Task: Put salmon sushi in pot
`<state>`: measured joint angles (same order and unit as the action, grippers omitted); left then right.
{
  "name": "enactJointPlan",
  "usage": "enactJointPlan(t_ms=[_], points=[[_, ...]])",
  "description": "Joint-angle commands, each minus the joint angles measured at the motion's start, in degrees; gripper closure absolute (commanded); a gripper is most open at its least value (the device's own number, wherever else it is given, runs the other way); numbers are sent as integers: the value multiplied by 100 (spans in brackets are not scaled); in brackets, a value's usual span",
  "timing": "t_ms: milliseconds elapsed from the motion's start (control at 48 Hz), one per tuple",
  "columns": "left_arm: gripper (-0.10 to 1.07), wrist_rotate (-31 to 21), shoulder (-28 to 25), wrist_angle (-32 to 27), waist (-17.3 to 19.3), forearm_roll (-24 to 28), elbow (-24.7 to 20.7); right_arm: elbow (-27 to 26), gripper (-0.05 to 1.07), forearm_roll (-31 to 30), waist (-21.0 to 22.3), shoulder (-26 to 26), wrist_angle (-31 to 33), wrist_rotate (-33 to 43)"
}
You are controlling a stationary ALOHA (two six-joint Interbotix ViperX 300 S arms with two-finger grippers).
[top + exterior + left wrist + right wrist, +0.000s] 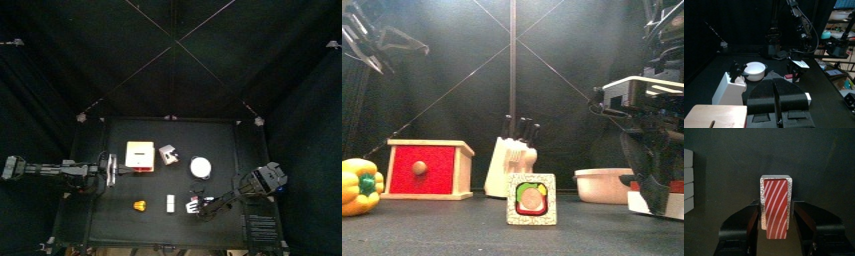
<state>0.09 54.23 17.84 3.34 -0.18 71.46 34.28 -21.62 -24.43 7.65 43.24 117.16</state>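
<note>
Black tabletop (724, 158) backs the salmon sushi (777, 208), red-and-white striped, between the right hand's (777, 225) wide-spread jaws.

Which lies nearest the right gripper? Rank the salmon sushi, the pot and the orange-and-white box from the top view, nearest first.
Measured from the right gripper:
1. Salmon sushi: between its jaws, at the front.
2. Pot: straight behind the gripper, farther back.
3. Orange-and-white box: farthest, back and to the left.
</note>
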Motion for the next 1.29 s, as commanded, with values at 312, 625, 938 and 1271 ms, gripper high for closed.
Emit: enactJointPlan(t_ms=[312,625,938,1271], points=[[100,18,-26,44,44,0,-88,-35,42,-369,88,-650,88,0],[100,-9,-26,53,53,0,-62,211,42,-791,272,-1547,475,-9],[100,-18,-26,53,62,0,-44,677,42,-1547,940,-2681,844,-9],[100,-18,-26,44,70,0,-26,1143,42,-2092,1758,-3217,712,-18]])
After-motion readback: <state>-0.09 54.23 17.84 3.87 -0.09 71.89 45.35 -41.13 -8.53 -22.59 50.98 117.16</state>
